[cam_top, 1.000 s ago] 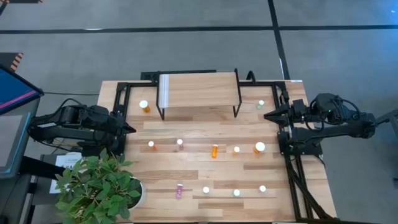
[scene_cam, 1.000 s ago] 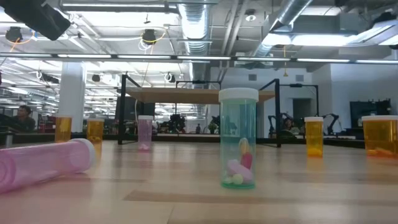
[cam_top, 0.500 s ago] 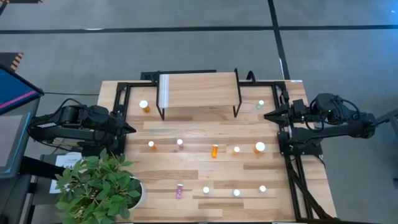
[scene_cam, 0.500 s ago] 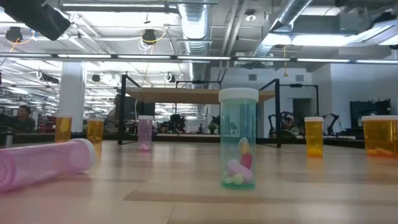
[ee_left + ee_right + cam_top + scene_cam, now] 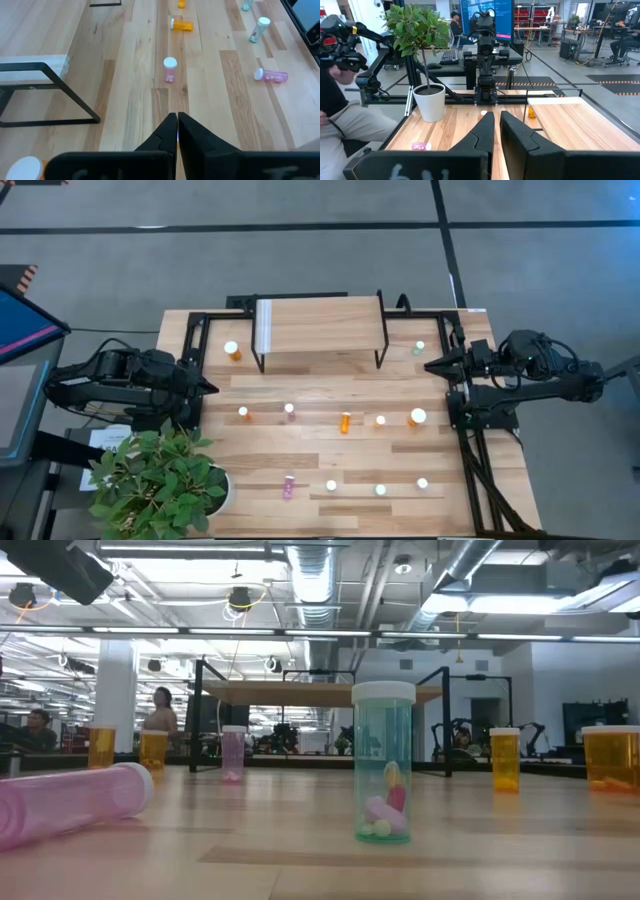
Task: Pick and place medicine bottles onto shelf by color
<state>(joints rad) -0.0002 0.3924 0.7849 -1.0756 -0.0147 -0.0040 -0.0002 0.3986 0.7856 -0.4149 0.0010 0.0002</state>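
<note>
**Status: nothing shelved yet, whole sort still ahead**

You have zero bottles on the shelf [image 5: 320, 320]. Its light-wood top is bare in the high view; it stands at the far middle of the worktop [image 5: 270, 445], white ridged strip at its left end.

All bottles are on the worktop:
- large orange bottle [image 5: 232, 351] just left of the shelf
- pale green bottle [image 5: 419, 348] right of the shelf, near the right arm
- middle row: small orange bottle [image 5: 243, 413], pink bottle [image 5: 289, 410], tipped orange bottle [image 5: 346, 422] lying on its side, another small orange [image 5: 380, 421], second large orange [image 5: 417, 418]
- near row: tipped pink bottle [image 5: 288, 486] lying down, then three upright ones [image 5: 380, 490] whose body colour you can't tell from above; the low view shows one as pale green with pills inside [image 5: 383, 776].

Grippers:
- left gripper [image 5: 208, 387] parked at the left edge of the worktop, fingers together, holding nothing; the left wrist view shows them pressed tip to tip.
- right gripper [image 5: 432, 365] parked at the right edge, just beside the pale green bottle, fingers nearly together with a slim gap, holding nothing.

My read: you're at the start. Every pick remains, and the two lying bottles will probably need a different approach from the upright ones. A potted plant [image 5: 160, 480] sits at the near left corner, clear of the bottles.
</note>
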